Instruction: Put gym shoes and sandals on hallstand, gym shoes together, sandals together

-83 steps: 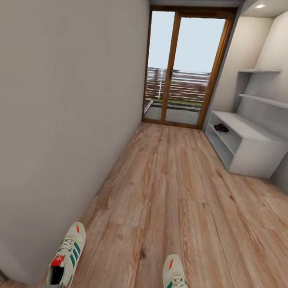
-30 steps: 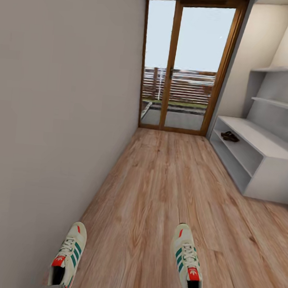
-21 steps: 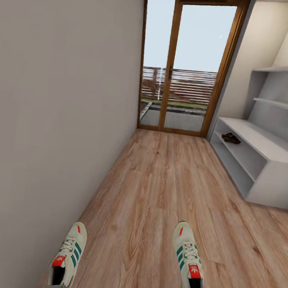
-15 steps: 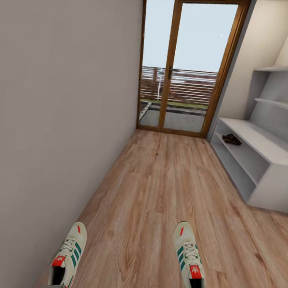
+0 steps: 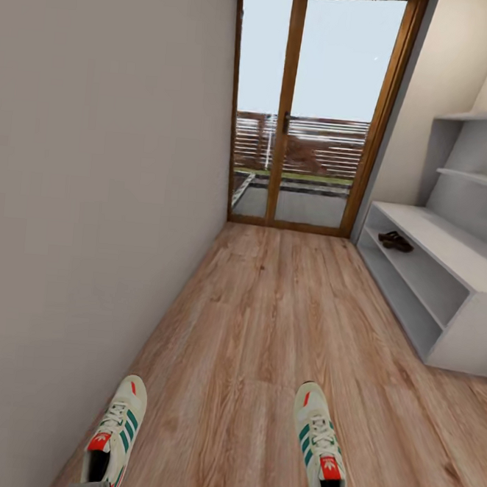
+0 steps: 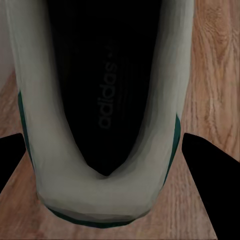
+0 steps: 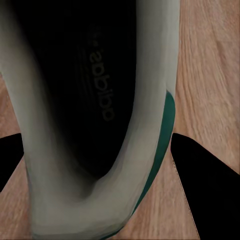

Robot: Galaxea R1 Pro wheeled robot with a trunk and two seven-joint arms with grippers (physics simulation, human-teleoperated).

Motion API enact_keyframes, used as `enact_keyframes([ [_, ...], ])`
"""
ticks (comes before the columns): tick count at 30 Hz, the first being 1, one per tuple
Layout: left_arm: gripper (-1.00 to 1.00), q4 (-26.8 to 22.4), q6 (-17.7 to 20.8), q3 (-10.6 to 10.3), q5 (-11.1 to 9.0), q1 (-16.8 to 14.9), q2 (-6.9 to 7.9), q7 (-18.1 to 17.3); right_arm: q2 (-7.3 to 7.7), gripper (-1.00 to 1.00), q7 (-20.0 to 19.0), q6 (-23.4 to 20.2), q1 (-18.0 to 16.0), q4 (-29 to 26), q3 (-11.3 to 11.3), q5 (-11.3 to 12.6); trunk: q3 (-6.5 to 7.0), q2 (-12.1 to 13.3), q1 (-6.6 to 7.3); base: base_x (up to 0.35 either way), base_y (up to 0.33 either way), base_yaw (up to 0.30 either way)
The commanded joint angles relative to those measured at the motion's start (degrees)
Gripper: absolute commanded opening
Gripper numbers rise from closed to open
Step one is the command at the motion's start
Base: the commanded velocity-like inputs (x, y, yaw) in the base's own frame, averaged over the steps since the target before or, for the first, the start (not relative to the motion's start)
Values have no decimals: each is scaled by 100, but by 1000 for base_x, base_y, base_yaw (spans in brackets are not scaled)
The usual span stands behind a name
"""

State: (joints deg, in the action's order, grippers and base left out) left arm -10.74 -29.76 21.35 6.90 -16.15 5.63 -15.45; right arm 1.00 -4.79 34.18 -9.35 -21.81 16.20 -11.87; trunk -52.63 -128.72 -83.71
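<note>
Corridor hallstand (image 5: 449, 255) holds two sandals (image 5: 396, 241) under its bench top.

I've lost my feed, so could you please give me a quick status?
Each hand holds a gym shoe: left gym shoe, right gym shoe. Sandals on hallstand. Floor ahead unobstructed.
</note>
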Motion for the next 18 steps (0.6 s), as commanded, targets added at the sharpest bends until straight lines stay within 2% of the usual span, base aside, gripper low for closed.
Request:
enact_keyframes([
  [1,-100,4,-21,54,57,-3,-1,-28,-4,-100,-57,22,-5,20,50,-18,-5,-2,-2,339,-101,0],
  [18,-100,2,-20,54,48,-4,0,-28,-3,-100,-57,27,-5,31,50,-9,-5,-2,-2,340,-101,-12],
])
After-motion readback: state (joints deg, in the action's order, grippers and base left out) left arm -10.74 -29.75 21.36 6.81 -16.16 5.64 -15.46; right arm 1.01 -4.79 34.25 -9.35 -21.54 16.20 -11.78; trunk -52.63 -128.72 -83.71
